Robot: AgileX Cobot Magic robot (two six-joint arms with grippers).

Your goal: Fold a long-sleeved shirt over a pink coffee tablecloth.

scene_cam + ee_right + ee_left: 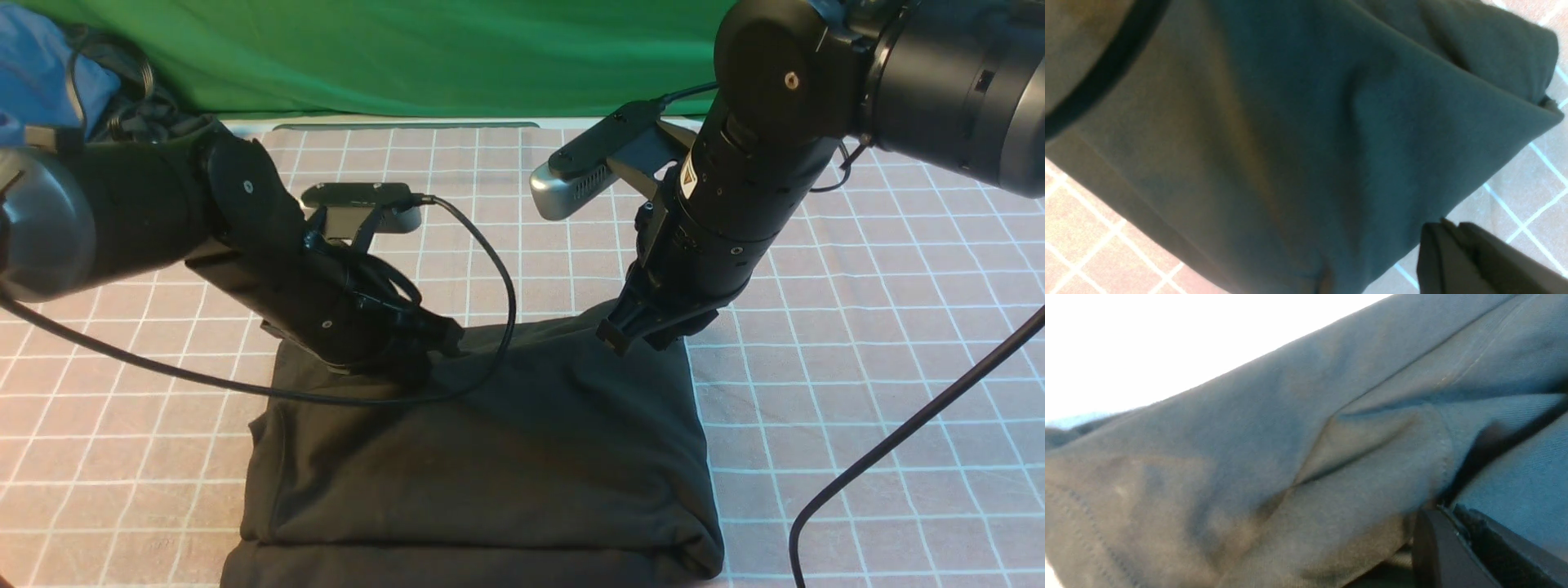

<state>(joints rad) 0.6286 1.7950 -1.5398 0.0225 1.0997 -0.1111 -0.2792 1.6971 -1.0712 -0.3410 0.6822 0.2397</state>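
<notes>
No readable print on shirt [490, 441]; L pincer [445, 336] clamps its far edge & R pincer [633, 331] hovers empty above it.

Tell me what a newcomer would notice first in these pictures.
First, the black cotton long-sleeved shirt, already folded into a thick rectangle at the near middle of the dusty-pink tablecloth with its white grid. Next, the two black arms bearing down on the shirt's far edge: the left gripper at its far left part, the right gripper above its far right corner, only the left one shut. A bright green cloth hangs behind.
</notes>
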